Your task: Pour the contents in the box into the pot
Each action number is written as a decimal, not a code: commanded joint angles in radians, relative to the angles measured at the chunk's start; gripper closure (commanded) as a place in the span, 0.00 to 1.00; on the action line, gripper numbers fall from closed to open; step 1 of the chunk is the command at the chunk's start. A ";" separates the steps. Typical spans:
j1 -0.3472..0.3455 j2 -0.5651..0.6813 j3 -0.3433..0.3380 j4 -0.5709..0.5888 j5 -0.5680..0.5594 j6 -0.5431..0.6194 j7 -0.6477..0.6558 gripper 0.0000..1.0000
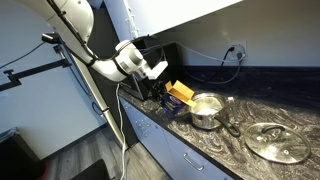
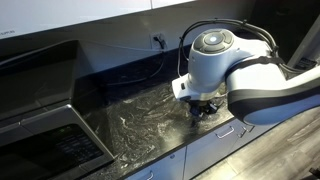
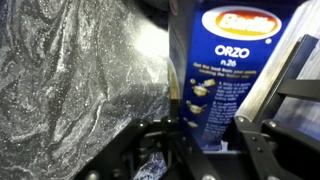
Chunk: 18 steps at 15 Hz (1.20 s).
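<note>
My gripper (image 3: 203,135) is shut on the blue box (image 3: 228,75), a carton marked "ORZO", which fills the gap between the two fingers in the wrist view. In an exterior view the gripper (image 1: 163,85) holds the box (image 1: 180,96) tilted, yellow top flaps towards the pot (image 1: 205,110), just beside the pot's rim. The pot is a small shiny steel saucepan with a long handle; its inside looks pale. I cannot make out loose pieces of the contents. In an exterior view the arm and gripper (image 2: 203,111) hide both box and pot.
A round glass lid with a steel rim (image 1: 277,142) lies on the dark marbled counter (image 1: 240,150) beside the pot. A black appliance (image 1: 152,62) stands behind the gripper by the wall. This large black appliance (image 2: 40,125) stands on the counter. The counter's front edge is close.
</note>
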 commanded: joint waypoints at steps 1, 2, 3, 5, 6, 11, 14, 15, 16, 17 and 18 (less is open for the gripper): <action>-0.040 -0.054 -0.003 -0.017 0.145 0.039 -0.158 0.87; -0.051 -0.058 -0.002 -0.011 0.198 0.041 -0.212 0.87; -0.058 -0.064 -0.003 -0.007 0.248 0.037 -0.260 0.87; -0.077 -0.074 0.004 0.004 0.348 0.025 -0.360 0.87; -0.087 -0.078 0.006 0.009 0.395 0.020 -0.406 0.87; -0.125 -0.102 0.008 0.032 0.596 -0.017 -0.603 0.87; -0.150 -0.113 0.013 0.043 0.714 -0.035 -0.711 0.87; -0.155 -0.117 0.011 0.047 0.753 -0.044 -0.742 0.87; -0.159 -0.121 0.009 0.051 0.790 -0.055 -0.773 0.87; -0.167 -0.125 0.009 0.055 0.832 -0.068 -0.809 0.87; -0.169 -0.130 0.002 0.058 0.861 -0.080 -0.830 0.87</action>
